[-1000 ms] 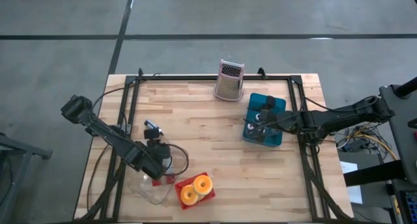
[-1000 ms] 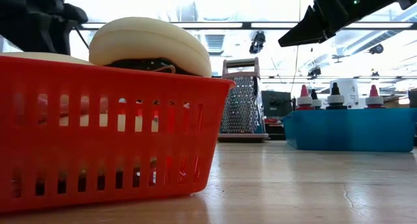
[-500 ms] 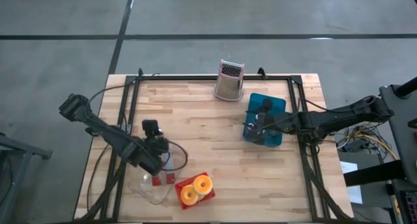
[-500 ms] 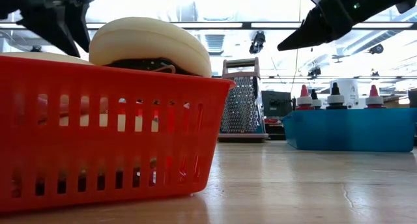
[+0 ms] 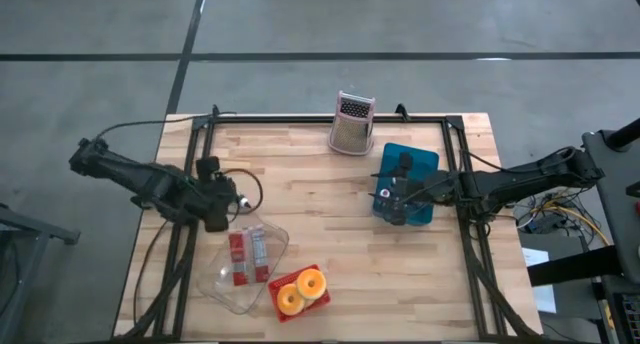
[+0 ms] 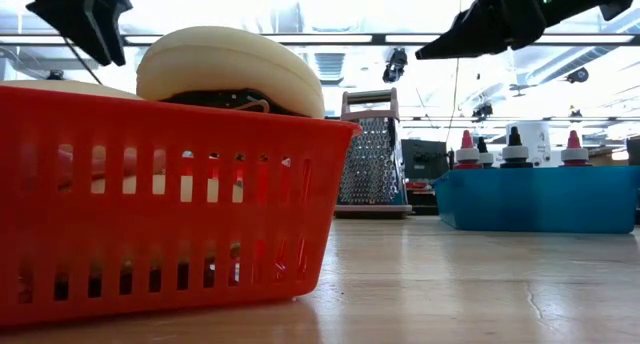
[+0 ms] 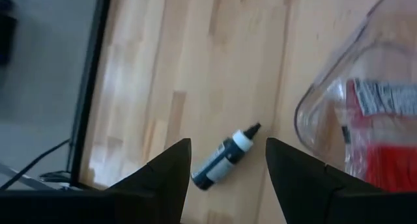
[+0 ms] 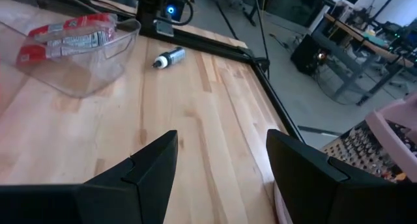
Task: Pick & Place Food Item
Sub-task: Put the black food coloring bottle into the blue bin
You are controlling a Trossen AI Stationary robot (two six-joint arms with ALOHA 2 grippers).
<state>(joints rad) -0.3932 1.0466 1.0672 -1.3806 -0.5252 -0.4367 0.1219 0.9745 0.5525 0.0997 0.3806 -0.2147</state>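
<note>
Right now I see my left gripper (image 7: 228,160) spread empty above a small bottle (image 7: 225,158), possibly a dropper, while my right gripper (image 8: 221,160) gapes empty.

Red snack packets (image 5: 247,256) flat in clear tray (image 5: 225,289), near table's front-left

Bright ceiling glare washes the low view (near red basket (image 6: 150,214) soft), elsewhere even, weak shadows.

Grey concrete floor (image 5: 90,94) surrounds the wooden desk (image 5: 300,174); bright ceiling lights (image 6: 350,9) glow over cluttered workbenches (image 8: 365,45) behind.
</note>
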